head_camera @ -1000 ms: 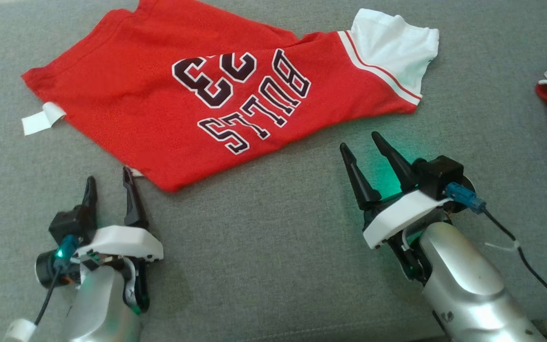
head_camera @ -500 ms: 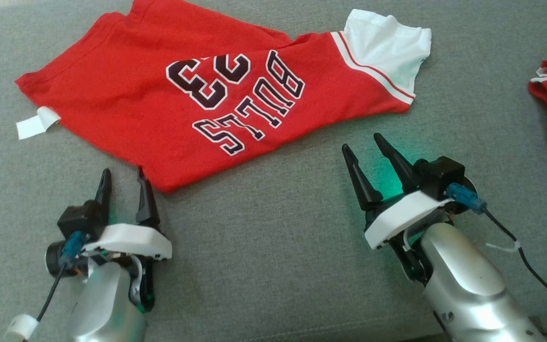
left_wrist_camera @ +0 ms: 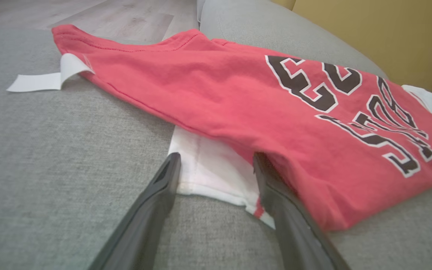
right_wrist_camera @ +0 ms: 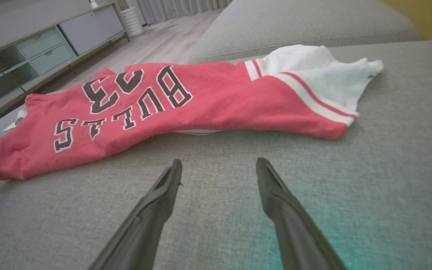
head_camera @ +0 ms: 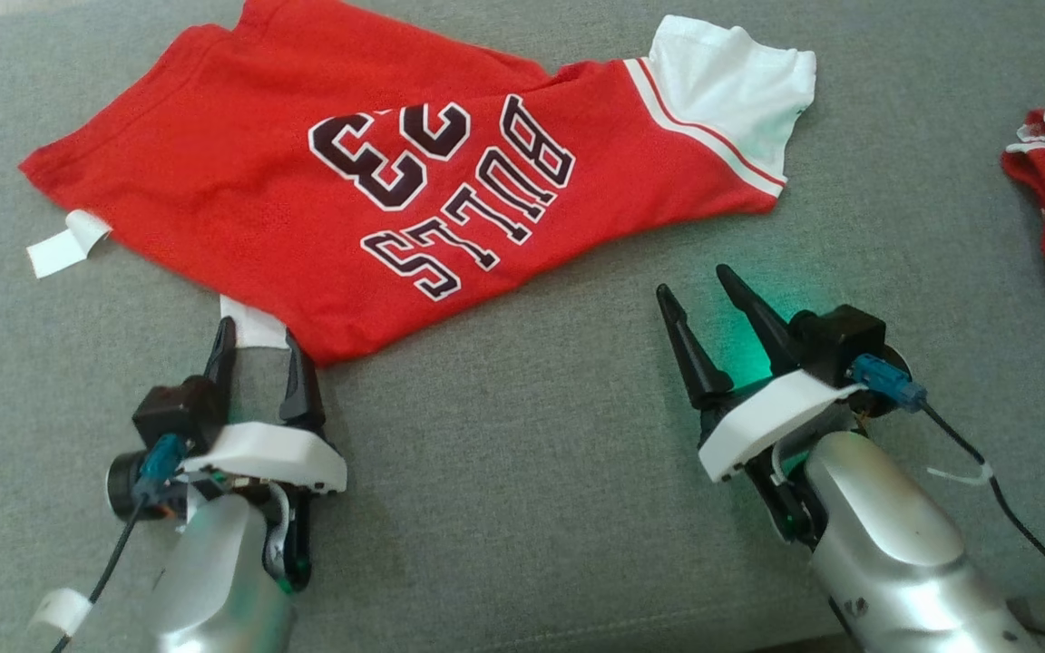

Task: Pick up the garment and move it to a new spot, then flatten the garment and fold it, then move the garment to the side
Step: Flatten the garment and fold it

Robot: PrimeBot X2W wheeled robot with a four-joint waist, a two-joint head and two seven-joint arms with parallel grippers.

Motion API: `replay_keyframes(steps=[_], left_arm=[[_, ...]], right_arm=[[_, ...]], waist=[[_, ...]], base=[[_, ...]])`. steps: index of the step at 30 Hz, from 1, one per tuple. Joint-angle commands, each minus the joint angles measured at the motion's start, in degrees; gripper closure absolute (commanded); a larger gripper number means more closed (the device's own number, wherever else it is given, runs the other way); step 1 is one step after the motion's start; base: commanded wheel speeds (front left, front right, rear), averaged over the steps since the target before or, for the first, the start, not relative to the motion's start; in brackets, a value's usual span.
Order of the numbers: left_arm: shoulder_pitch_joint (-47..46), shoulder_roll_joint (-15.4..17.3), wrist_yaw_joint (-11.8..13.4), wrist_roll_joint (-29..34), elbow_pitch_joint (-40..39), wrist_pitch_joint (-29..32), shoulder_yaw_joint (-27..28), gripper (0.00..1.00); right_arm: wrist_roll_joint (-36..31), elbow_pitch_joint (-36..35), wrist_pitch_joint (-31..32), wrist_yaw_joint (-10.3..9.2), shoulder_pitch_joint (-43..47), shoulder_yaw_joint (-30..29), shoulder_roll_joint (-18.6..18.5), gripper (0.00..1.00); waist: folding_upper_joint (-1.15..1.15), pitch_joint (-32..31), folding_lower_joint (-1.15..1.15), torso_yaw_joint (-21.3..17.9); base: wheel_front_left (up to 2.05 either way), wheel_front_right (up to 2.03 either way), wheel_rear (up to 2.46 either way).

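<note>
As the garment (head_camera: pixel 241 172) lies across the sofa cushion (head_camera: pixel 522 472), you seem at the pickup: your left gripper (head_camera: pixel 259 328), wide, straddles its near white sleeve (left_wrist_camera: pixel 208 165), so close there; your right gripper (head_camera: pixel 693 279) hangs wide, apart.

on my head feed the red garment (head_camera: pixel 241 172) carries the word "bulls" (head_camera: pixel 473 213) in black block capitals edged in white. on its far side sits the number "23" (head_camera: pixel 391 150) in the same style. both stand upside down to me and tilted, the word running from upper right to lower left. my right wrist feed shows them inverted too, clear enough to spell out. from the left wrist they lie at a steep slant; i can make out the digits and part of the word. the white tag (head_camera: pixel 64 247) at the garment's left edge shows no print i can read.
</note>
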Motion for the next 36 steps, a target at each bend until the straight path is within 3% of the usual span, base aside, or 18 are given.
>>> replay_keyframes(steps=[1, 10, 16, 17, 18, 19, 29, 36], left_arm=[[-1.3, 0.7, 0.5, 0.3, -0.3, -0.1, 1.5, 0.0], [-0.6, 0.7, 5.6, 2.8, -1.4, -0.1, 4.9, 0.0], [-1.2, 0.7, 3.3, 1.7, 2.9, -0.1, 3.1, 0.0], [-1.4, 0.7, 3.0, 1.3, 3.8, -0.1, 2.6, 0.17], [-1.6, 0.7, 2.8, 1.0, 4.7, -0.1, 2.3, 0.69], [-1.9, 0.7, 2.6, 0.8, 5.4, -0.1, 2.0, 1.0], [-0.7, 0.7, 2.0, 1.1, -0.2, -0.1, 2.7, 1.0], [2.9, 0.7, -2.8, -2.2, 4.5, -0.1, -5.7, 1.0]], right_arm=[[0.1, -1.3, -0.6, 0.19, 0.0, 0.6, 0.8, 0.0], [0.4, -1.1, -0.6, 0.19, 0.2, 0.1, 0.9, 0.0], [0.6, -0.8, -0.6, 0.19, -0.1, 0.6, 1.2, 0.0], [0.7, -0.7, -0.6, 0.19, -0.1, 0.6, 1.2, 0.0], [0.7, -0.7, -0.6, 0.19, -0.1, 0.7, 1.1, 0.0], [0.8, -0.6, -0.6, 0.19, 0.0, 0.7, 1.1, 0.0], [1.5, 0.3, -0.6, 0.19, 1.8, -0.2, 1.1, 0.0], [2.4, 0.9, -0.6, 0.19, 2.7, 0.8, 2.0, 0.0]], waist=[[0.0, 0.1, 0.0, 0.0], [0.0, 0.0, 0.0, 0.5], [0.0, -0.1, 0.0, 0.6], [0.0, -0.2, 0.0, 0.6], [0.0, -0.2, 0.0, 0.6], [0.0, -0.2, 0.0, 0.6], [0.0, -4.4, 0.0, 3.7], [0.0, -7.4, 0.0, 5.5]], base=[[0.0, 0.0, 0.0], [0.0, 0.0, 0.0], [0.0, 0.0, 0.0], [0.0, 0.0, 0.0], [0.0, 0.0, 0.0], [0.0, 0.0, 0.0], [0.0, 0.0, 0.0], [0.0, 0.0, 0.0]])
